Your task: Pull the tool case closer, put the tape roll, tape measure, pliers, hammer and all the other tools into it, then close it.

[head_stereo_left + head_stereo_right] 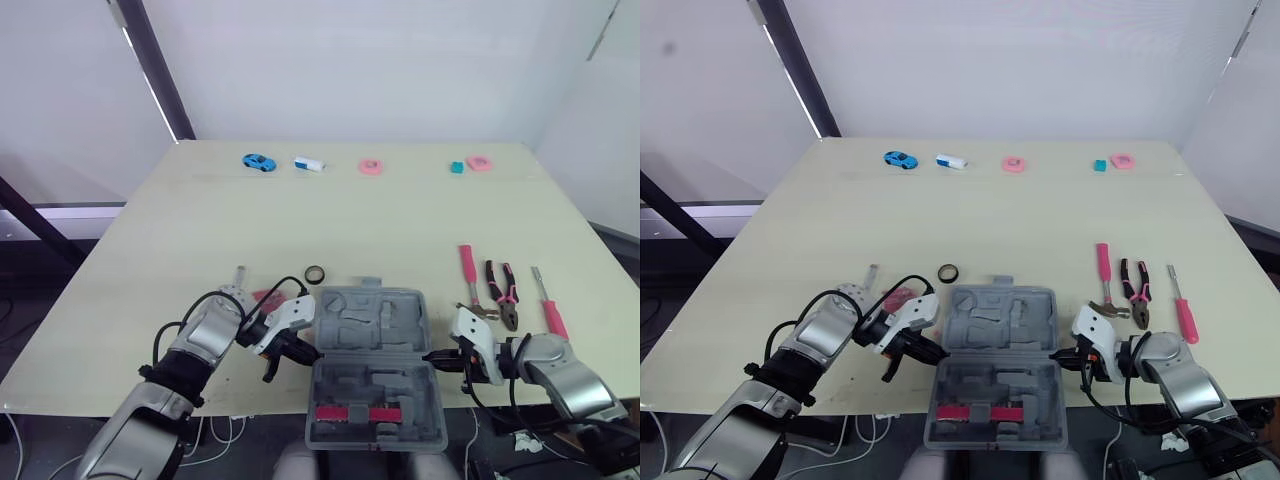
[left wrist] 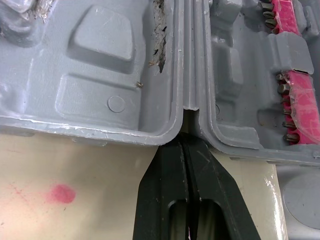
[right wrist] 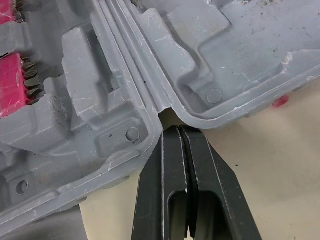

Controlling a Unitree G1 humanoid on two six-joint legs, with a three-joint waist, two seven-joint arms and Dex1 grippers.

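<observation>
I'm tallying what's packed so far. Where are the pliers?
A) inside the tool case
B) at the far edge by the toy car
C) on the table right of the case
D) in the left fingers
C: the pliers lie on the table between the hammer and the screwdriver, right of the open tool case.

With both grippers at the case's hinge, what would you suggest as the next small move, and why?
Probably lift the right gripper off the case and move toward the hammer. The open case already lies at the table's near edge, its front part overhanging, so further pulling looks needless, and the hammer is the closest tool to that gripper.
</observation>
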